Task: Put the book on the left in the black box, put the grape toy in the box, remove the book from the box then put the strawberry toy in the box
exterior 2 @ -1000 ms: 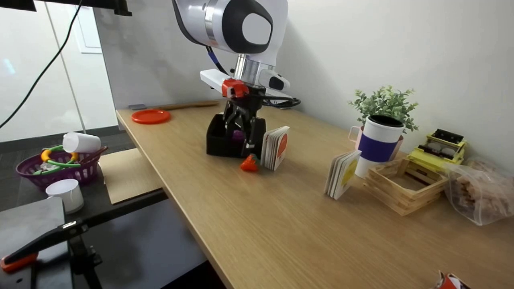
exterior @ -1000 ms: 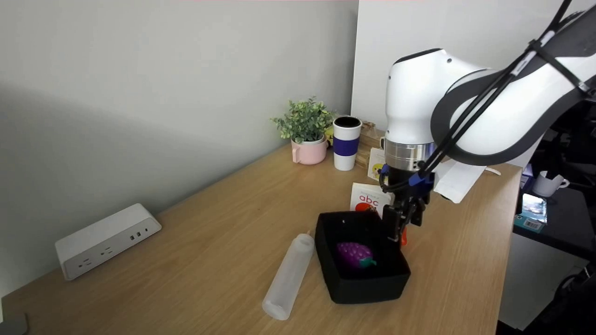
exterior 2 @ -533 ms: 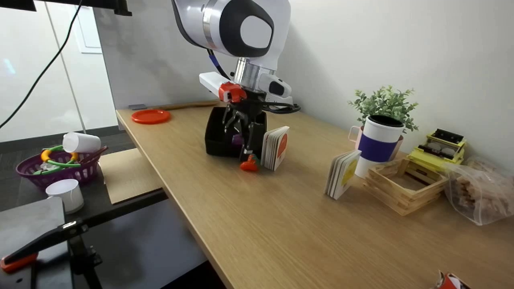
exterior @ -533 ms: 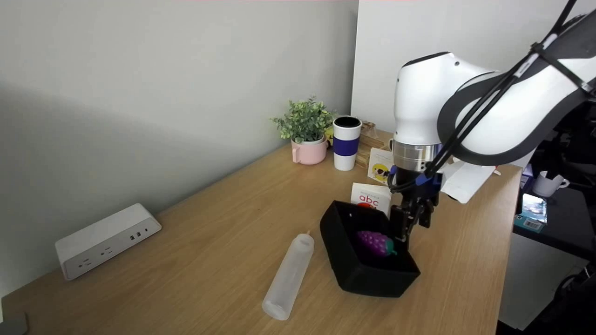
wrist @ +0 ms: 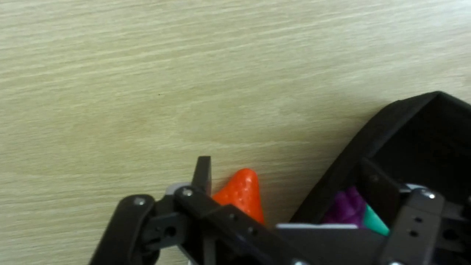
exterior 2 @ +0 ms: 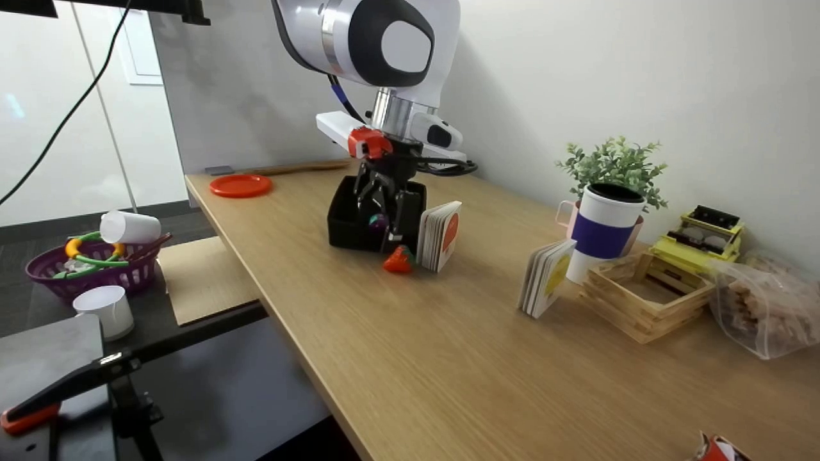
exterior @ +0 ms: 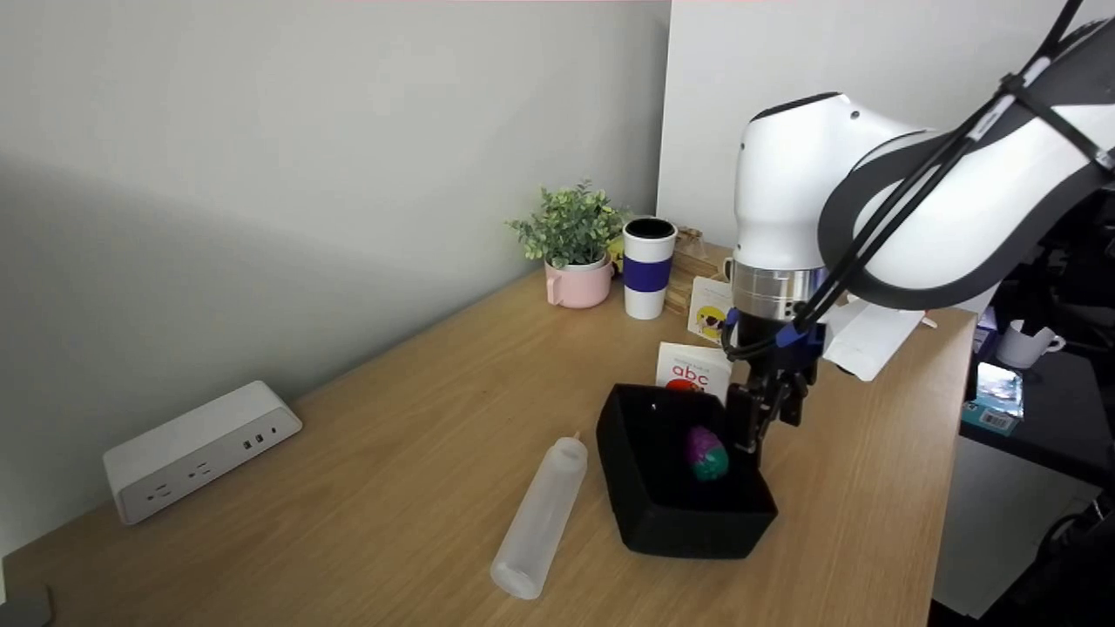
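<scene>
Jaws stand apart, strawberry toy (wrist: 243,192) showing between them.

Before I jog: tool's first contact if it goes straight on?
Likely the black box, which one side of the tool overlaps in the wrist view. Depth unclear; the strawberry toy could come first.

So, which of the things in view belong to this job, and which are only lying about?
For the job: open black box; purple grape toy, inside it; red strawberry toy, outside it; white abc board book, probably the one meant.

Just lying about: translucent plastic bottle; purple-banded white tumbler; round red plate; slatted wooden crate.
</scene>
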{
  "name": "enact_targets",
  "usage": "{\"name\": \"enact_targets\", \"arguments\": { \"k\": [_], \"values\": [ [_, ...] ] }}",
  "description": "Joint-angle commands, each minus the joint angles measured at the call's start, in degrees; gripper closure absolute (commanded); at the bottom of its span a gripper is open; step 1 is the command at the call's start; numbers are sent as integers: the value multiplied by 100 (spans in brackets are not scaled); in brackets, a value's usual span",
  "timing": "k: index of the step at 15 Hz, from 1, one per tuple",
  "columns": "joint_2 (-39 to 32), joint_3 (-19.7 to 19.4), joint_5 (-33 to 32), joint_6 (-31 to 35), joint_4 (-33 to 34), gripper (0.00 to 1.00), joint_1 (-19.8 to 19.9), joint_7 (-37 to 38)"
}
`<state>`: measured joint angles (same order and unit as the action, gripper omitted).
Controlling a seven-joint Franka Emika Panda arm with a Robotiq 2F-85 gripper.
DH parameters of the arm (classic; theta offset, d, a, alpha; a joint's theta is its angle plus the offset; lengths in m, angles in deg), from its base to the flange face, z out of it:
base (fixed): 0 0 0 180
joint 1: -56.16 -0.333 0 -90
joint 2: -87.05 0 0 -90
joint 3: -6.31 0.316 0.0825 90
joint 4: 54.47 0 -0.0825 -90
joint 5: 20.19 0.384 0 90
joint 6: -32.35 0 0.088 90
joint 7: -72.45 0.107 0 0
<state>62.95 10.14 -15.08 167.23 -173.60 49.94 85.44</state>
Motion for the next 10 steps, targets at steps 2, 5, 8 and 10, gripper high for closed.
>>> {"name": "enact_targets", "arguments": {
  "k": [2, 5, 8, 10],
  "values": [
    [112, -46, -85, -64, -48, 0, -100, 55],
    [162, -57, -169, -52, -27, 0, -174, 104],
    [223, -74, -335, -54, -5, 0, -270, 174],
    [285, -86, -488, -64, -3, 0, -341, 270]
  ]
}}
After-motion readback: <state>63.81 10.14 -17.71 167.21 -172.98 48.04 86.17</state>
